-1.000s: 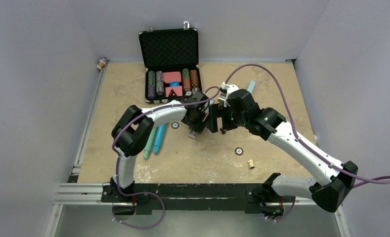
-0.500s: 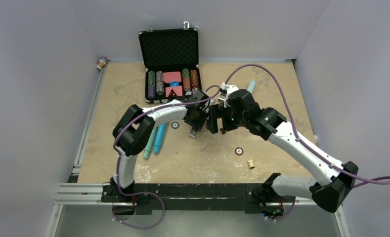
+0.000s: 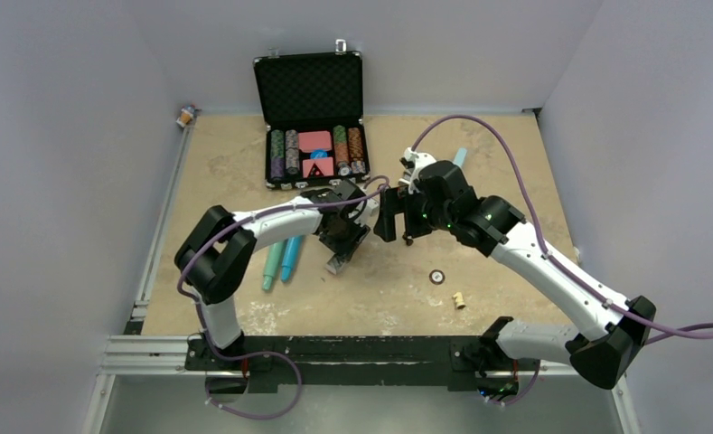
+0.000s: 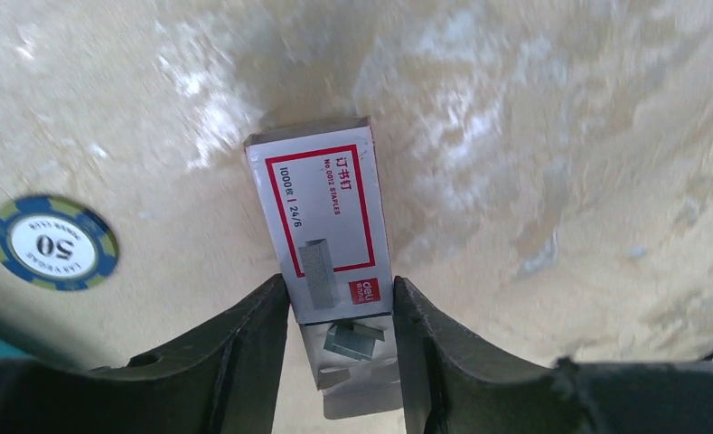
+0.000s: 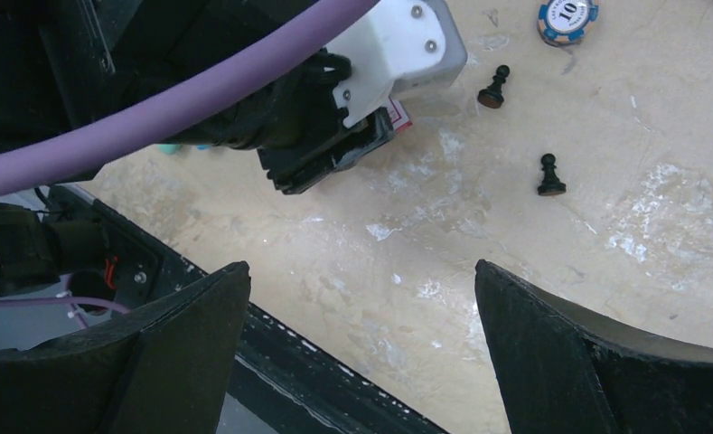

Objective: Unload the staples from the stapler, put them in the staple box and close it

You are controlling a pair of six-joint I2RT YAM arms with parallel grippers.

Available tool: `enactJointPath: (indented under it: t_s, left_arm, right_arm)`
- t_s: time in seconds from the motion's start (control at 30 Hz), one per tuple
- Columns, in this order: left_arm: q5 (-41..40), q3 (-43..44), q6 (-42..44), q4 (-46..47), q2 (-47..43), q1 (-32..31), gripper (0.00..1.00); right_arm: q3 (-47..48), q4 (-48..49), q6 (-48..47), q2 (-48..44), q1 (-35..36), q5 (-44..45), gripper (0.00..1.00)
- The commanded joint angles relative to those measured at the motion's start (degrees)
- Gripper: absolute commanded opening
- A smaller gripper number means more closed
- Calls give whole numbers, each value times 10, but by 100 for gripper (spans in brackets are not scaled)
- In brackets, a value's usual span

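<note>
Left wrist view: left pincer [image 4: 339, 300] tight around staple box [image 4: 321, 208], low over table [image 4: 560, 136]; right pincer [image 5: 361, 280] wide apart.

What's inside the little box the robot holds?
Grey staple strips show in the box's open end, between the fingers of the left gripper. The cardboard hides anything deeper.

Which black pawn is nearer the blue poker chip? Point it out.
The pawn just below-left of the chip marked 10; the other pawn stands farther away.
</note>
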Motion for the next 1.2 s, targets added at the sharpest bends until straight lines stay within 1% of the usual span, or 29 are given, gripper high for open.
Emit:
enactJointPath:
  t_s: [0.0, 0.2, 0.37, 0.47, 0.53, 0.63, 0.7, 0.77, 0.87, 0.9, 0.97, 1.0, 1.03, 1.17]
  left_arm:
    - [50, -21, 58, -38, -48, -6, 50]
    - [91, -41, 94, -49, -96, -20, 50]
    - [102, -34, 110, -54, -82, -48, 53]
    - [71, -7, 115, -75, -60, -68, 54]
    - [41, 10, 89, -78, -65, -72, 55]
    - [22, 7, 29, -44, -108, -63, 59]
    - [-10, 5, -13, -26, -127, -57, 59]
    - [-48, 14, -57, -31, -125, -46, 56]
    - [-94, 28, -118, -46, -110, -24, 43]
    - [-110, 33, -142, -52, -105, -16, 37]
    - [-146, 52, -192, -82, -88, -1, 20]
    - [-153, 61, -206, -93, -78, 6, 14]
    - [-160, 70, -211, -100, -69, 7, 10]
    - [-188, 92, -228, -129, -21, 8, 4]
  right_arm:
    - [21, 31, 25, -3, -1, -22, 99]
    - [6, 44, 48, -17, -1, -28, 99]
    - [-12, 48, 60, -35, -2, -24, 99]
    - [-21, 44, 66, -47, -2, -25, 99]
    - [-26, 41, 71, -58, -2, -23, 99]
    - [-36, 36, 78, -80, -2, -20, 99]
    - [-43, 35, 86, -95, -2, -18, 99]
    - [-48, 33, 93, -107, -2, -14, 99]
    - [-50, 27, 100, -122, -3, -8, 99]
    - [-50, 26, 101, -125, -3, -7, 99]
    - [-50, 22, 103, -129, -2, -6, 99]
    - [-50, 20, 103, -131, -2, -6, 99]
    - [-50, 18, 104, -133, -2, -5, 99]
    - [-56, 15, 107, -142, -3, -9, 99]
